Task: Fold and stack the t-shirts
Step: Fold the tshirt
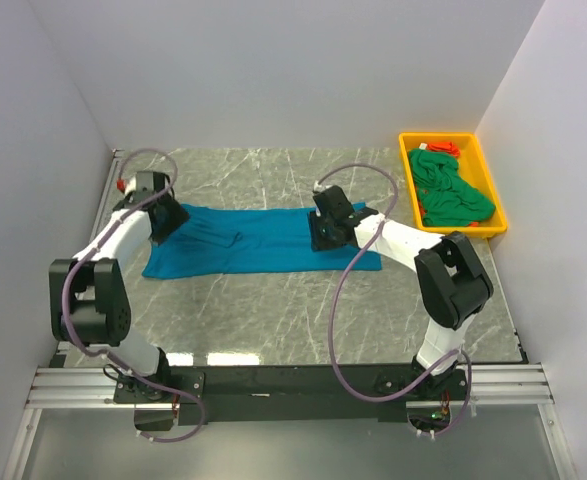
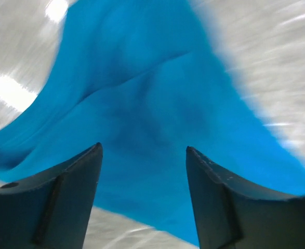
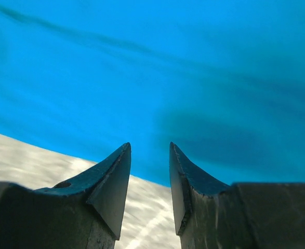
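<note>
Top external: left tool [image 1: 164, 223], right tool [image 1: 325, 234], jaws parted, over teal-blue t-shirt [image 1: 258, 248].

left gripper [image 2: 143, 149] at bottom of frame, jaws spread wide, nothing pinched between them; both dark fingers [image 2: 64, 192] point up into the shot; can't tell if the tips touch cloth; teal-blue t-shirt [image 2: 142, 78] fills the middle, narrow at top, widening to a band behind the fingertips; soft crease across its upper part; grey marbled table [image 2: 277, 62] shows at both sides and bottom centre, streaky blur; glare patches top left
</note>
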Motion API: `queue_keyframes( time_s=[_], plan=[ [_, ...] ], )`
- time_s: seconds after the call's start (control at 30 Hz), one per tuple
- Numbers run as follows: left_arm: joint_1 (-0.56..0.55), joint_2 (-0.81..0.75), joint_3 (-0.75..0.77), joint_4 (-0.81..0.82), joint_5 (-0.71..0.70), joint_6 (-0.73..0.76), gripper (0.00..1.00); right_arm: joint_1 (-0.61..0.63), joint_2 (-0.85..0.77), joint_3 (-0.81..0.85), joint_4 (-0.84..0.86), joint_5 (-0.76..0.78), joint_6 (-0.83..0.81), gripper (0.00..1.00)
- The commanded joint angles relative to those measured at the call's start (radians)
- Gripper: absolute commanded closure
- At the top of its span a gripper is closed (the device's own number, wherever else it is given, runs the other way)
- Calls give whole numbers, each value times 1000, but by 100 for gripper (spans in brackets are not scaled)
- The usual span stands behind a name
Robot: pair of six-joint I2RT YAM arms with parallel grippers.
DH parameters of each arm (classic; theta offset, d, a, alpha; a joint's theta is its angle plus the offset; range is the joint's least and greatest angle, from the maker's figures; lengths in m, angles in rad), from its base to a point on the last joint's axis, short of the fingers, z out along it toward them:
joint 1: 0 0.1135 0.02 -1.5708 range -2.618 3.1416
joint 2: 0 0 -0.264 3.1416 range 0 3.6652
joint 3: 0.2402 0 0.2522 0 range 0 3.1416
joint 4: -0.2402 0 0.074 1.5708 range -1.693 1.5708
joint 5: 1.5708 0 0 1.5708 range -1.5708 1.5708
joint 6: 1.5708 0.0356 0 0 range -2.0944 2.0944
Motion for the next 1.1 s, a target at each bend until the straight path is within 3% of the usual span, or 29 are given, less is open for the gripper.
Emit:
queue_keyframes(
  time_s=[0.0,0.33,0.57,0.7,0.83,1.0,1.07],
  plan=[
    [3,27,-72,-51,-67,-6,31,-4,-14,-14,-83,81,-44,57],
    [61,189,-71,-157,-159,0,35,-4,52,-69,-192,18,-1,59],
    [78,375,168,-217,-221,55,31,80,29,-192,-276,-89,11,59],
    [75,493,338,-241,-258,108,28,187,0,-233,-323,-244,8,59],
    [70,588,516,-223,-215,155,22,371,4,-187,-382,-322,8,59],
    [29,717,664,-199,-187,187,19,537,95,6,-405,-415,0,59],
    [23,737,716,-199,-158,190,15,572,130,87,-437,-378,-6,59]
  ],
)
